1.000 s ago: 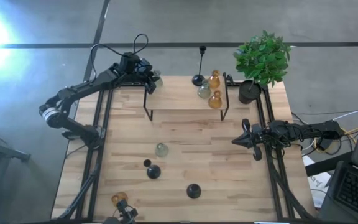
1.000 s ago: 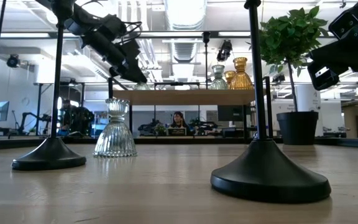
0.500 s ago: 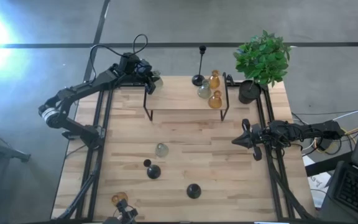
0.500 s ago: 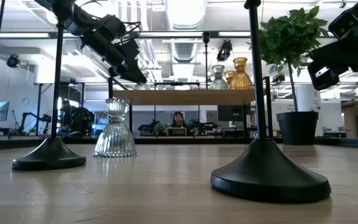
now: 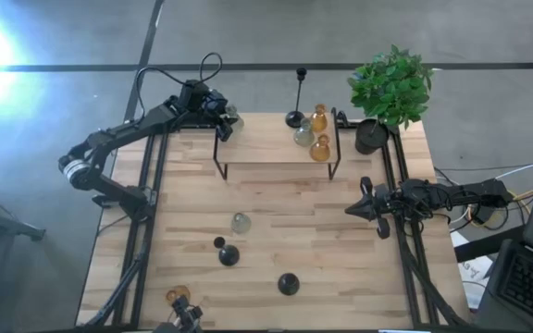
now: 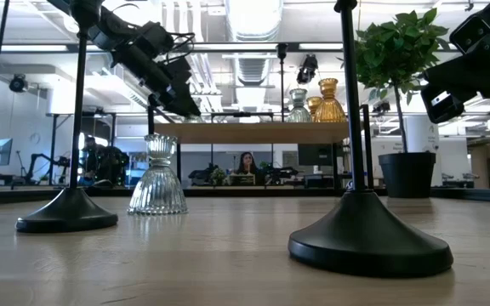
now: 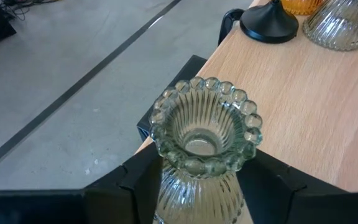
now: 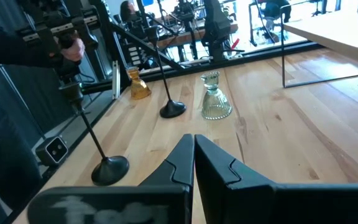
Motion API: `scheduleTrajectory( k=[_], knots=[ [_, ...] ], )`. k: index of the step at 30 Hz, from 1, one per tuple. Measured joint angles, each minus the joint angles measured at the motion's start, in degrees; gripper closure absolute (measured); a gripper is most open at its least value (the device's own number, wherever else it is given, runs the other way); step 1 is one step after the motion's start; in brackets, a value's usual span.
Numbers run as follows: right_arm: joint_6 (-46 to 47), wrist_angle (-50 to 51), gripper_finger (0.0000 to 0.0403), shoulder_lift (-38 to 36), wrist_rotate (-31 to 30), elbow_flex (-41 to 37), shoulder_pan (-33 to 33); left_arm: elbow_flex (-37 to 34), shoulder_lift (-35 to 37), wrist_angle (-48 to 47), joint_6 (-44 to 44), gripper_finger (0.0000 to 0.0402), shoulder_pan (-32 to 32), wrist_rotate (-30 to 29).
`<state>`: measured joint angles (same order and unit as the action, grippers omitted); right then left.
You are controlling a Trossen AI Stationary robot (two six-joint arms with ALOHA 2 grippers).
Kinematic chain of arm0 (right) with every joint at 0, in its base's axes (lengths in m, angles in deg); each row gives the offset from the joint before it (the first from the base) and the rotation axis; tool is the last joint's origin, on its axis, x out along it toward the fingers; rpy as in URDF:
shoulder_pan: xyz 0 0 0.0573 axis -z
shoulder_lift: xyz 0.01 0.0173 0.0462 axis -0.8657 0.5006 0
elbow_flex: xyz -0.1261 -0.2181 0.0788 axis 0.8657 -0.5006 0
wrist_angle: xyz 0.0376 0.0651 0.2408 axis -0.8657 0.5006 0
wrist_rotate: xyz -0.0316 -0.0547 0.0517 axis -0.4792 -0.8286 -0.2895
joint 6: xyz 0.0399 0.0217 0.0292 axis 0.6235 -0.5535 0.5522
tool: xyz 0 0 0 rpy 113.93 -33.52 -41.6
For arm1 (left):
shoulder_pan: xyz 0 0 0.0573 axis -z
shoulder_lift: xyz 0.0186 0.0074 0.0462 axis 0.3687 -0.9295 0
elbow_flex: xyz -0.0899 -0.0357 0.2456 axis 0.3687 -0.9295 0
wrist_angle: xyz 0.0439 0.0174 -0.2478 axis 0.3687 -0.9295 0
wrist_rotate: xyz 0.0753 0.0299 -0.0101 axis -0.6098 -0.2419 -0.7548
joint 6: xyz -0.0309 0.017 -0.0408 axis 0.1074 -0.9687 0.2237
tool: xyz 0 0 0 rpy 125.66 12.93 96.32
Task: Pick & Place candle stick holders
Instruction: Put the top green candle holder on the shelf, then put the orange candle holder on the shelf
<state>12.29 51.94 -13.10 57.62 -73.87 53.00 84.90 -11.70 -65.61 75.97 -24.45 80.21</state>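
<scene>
A light wooden table [image 5: 340, 268] is seen, with a wooden shelf [image 5: 266, 139] on black legs set at its far edge. On the shelf top, a clear ribbed holder [image 7: 204, 146] is stood at the left corner; at the right end, a black stemmed holder [image 5: 296, 117], two amber holders [image 5: 319, 148] and a clear-grey one [image 5: 303, 137] are grouped. On the table itself, a clear holder [image 5: 240, 222], two black holders [image 5: 229, 255], an amber holder [image 5: 178, 296] and a potted plant [image 5: 371, 137] are placed.

arms [image 5: 118, 139]: dark, jointed; black cable loop | grippers: black angular fingers [image 8: 222, 165]
</scene>
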Motion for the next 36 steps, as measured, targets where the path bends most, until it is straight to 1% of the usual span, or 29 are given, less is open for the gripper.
scheduleTrajectory(
  k=[10,18,23,30,36],
  knots=[
    [0.0,0.0,0.0394,0.0,0.0,0.0,0.0,-0.2,1.6,-2.2,-0.4,0.0157,0.0,-1.6],
    [0.0,0.0,0.0394,0.0,0.0,0.0,0.0,-0.2,2.3,-2.3,0.0,0.0139,0.0,-0.3],
    [0.0,0.0,0.0394,0.0,0.0,0.0,0.0,-0.1,4.1,-3.0,0.1,0.0133,0.0,-0.2],
    [0.0,0.0,0.0394,0.0,0.0,0.0,0.0,0.0,8.8,-9.7,0.3,0.0133,0.0,-0.8],
    [0.0,0.0,0.0394,0.0,0.0,0.0,0.0,0.0,14.8,-16.9,0.3,0.0133,0.0,-1.1]
  ],
)
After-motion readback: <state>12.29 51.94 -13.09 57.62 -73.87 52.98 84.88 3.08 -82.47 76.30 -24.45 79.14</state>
